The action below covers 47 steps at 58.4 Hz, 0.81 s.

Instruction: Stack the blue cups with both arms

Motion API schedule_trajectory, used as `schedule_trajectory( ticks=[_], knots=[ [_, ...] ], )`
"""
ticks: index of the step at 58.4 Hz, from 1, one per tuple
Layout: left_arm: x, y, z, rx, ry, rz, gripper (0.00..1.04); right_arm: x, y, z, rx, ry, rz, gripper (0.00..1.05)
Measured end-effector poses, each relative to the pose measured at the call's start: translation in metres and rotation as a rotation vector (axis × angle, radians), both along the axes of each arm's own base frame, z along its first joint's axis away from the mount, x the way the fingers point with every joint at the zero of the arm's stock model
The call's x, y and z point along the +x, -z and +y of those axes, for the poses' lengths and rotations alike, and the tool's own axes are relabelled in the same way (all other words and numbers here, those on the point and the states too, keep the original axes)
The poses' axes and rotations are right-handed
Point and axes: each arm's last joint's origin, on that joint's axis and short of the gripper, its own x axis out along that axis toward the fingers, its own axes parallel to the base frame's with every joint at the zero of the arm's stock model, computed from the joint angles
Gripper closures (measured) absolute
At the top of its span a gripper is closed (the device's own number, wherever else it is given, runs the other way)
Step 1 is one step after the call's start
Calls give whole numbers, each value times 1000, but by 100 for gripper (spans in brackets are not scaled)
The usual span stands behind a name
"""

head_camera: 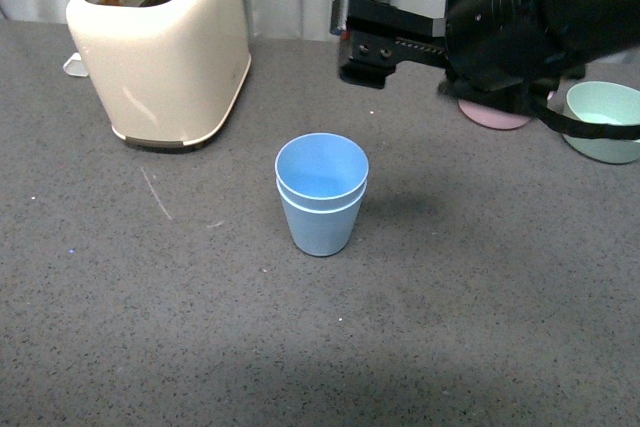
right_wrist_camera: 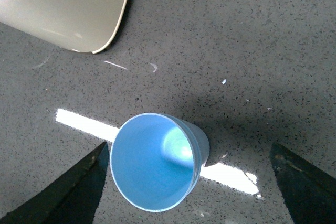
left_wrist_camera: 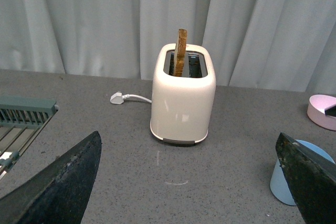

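Apparently finished: the blue cups (head_camera: 321,195) are sitting nested, one inside the other, upright mid-counter and clear of its edges, while the right gripper (right_wrist_camera: 186,182) is hanging open above them and the left gripper (left_wrist_camera: 189,182) is idling open, holding nothing.

Even, bright light; a glare stripe crosses the table (right_wrist_camera: 79,121) and soft shadows trail the blue cups (head_camera: 321,194).
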Motion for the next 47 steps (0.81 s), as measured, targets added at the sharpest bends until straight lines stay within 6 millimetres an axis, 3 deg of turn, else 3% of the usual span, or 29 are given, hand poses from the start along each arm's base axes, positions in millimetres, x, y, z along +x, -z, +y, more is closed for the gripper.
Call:
schedule_trajectory(
  ticks=[3, 8, 15, 20, 28, 47],
  knots=[
    [0, 0, 0, 1, 3, 0, 7, -7, 9, -9, -108, 116, -222, 29],
    [0, 0, 0, 0, -2, 1, 7, -28, 15, -31, -180, 225, -448, 41],
    [0, 0, 0, 0, -2, 1, 7, -58, -9, -67, -145, 299, -686, 63],
    [0, 0, 0, 0, -1, 2, 7, -75, -17, -82, -145, 308, -725, 77],
    [0, 0, 0, 0, 0, 2, 7, -102, -8, -102, -172, 289, -691, 102],
    [0, 0, 0, 0, 0, 2, 7, -145, -9, -129, -176, 294, -691, 104]
  ],
)
